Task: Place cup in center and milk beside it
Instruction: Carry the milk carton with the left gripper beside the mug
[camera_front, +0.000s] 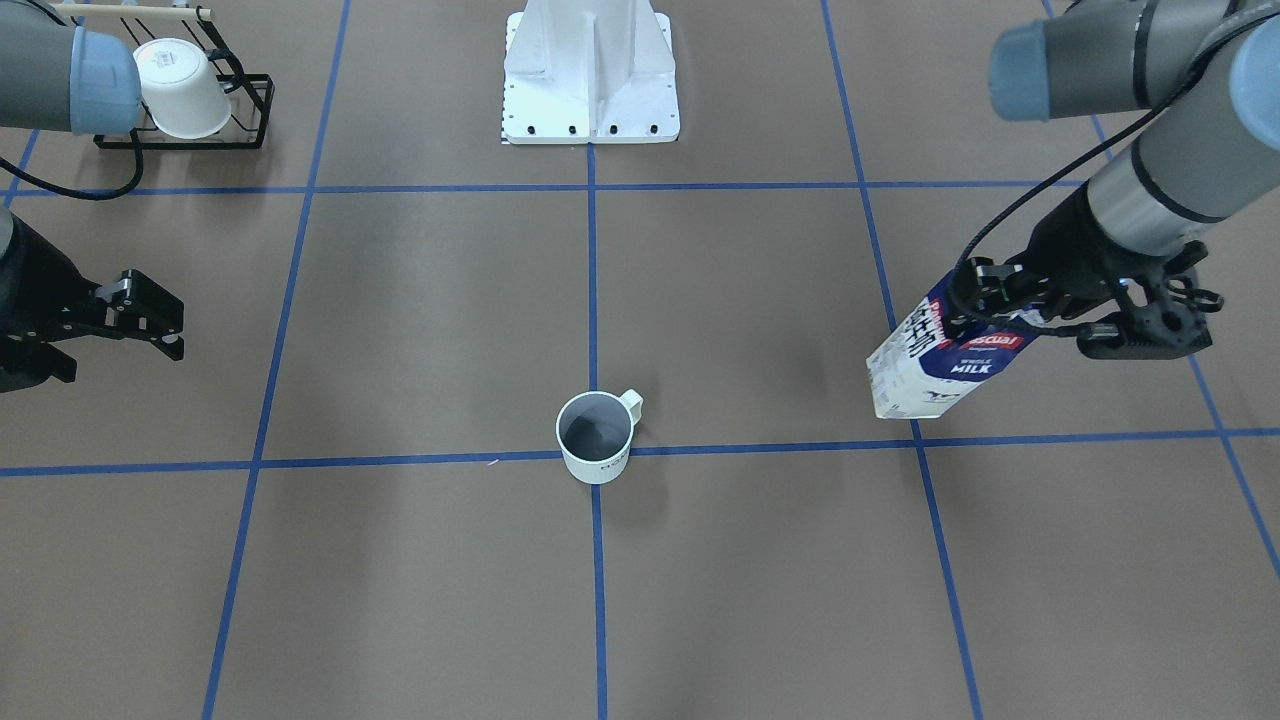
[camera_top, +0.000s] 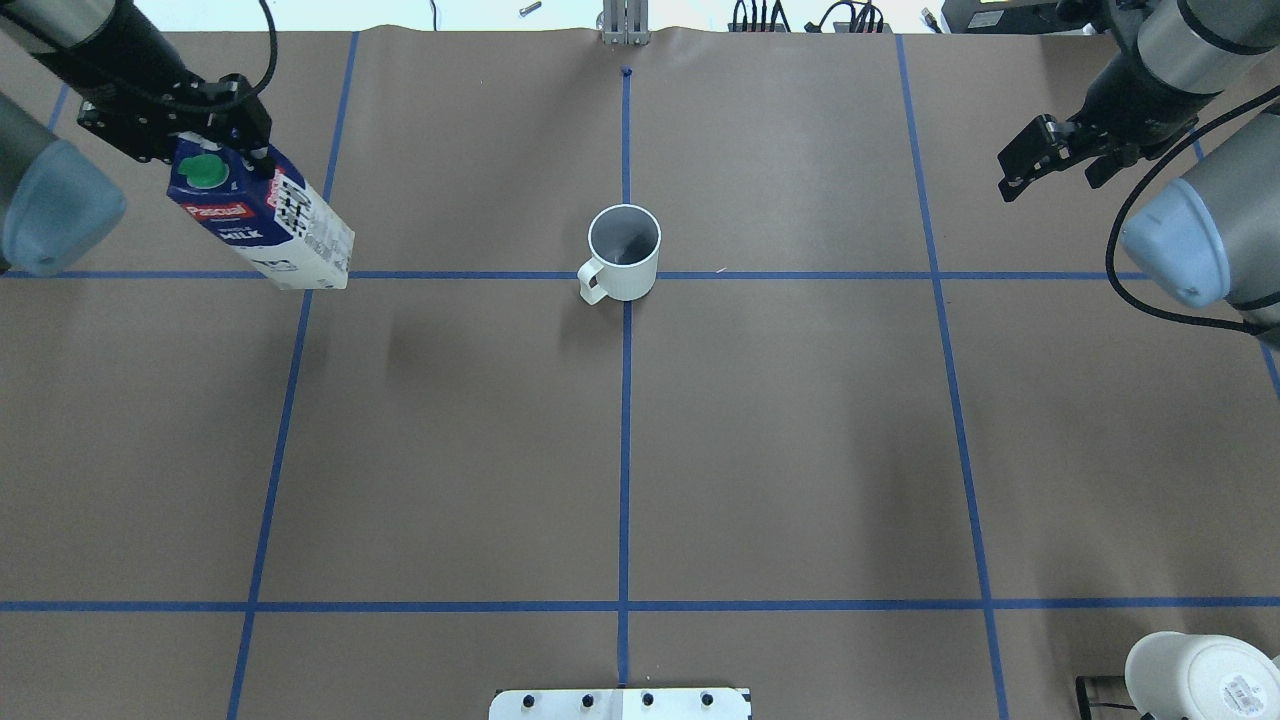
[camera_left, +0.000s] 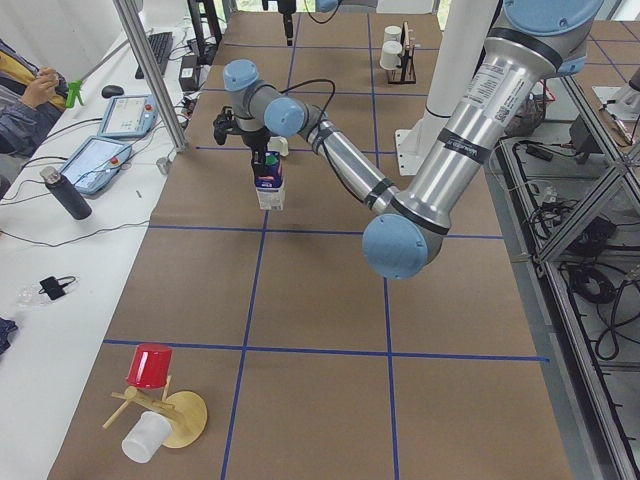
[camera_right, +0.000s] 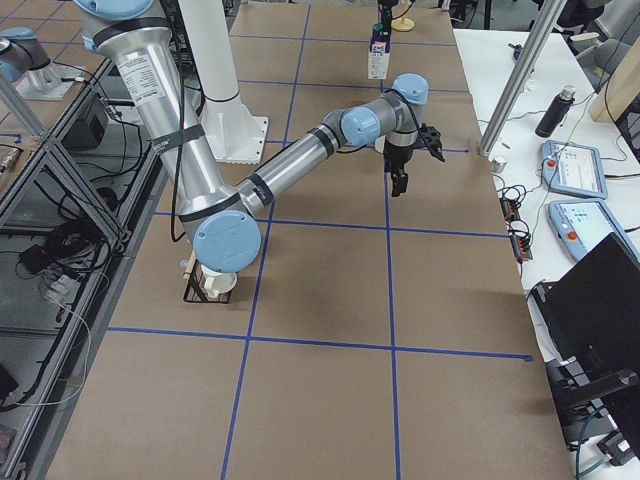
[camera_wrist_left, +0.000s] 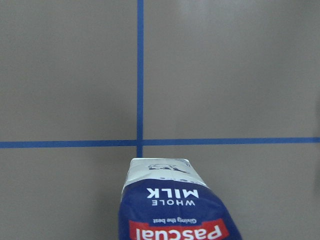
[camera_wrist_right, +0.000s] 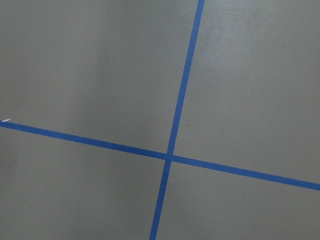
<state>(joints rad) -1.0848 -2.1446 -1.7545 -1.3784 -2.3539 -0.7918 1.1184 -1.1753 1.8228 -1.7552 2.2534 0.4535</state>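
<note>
Two left fingers (camera_top: 250, 140) are clenched on the top of the milk (camera_top: 268, 228), one on each side of the ridge just beside the green cap (camera_top: 205, 172). The carton hangs below them, clear of the counter (camera_top: 800, 450), and its shadow falls apart from it on the brown surface. In the left wrist view its bottom end sits over a crossing of blue tape lines. The right fingers (camera_top: 1025, 160) are spread and grasp nothing, poised over bare counter far to the robot's right. The cup (camera_top: 623, 250) stands upright on the tape cross (camera_top: 626, 330) at the middle of the counter, covering the crossing point, with its handle turned toward the robot and slightly to its left. The milk is well apart from the cup, on the robot's left. A white mug (camera_front: 185, 90) lies tipped in a black wire rack (camera_front: 250, 110) at the robot's near right corner.
</note>
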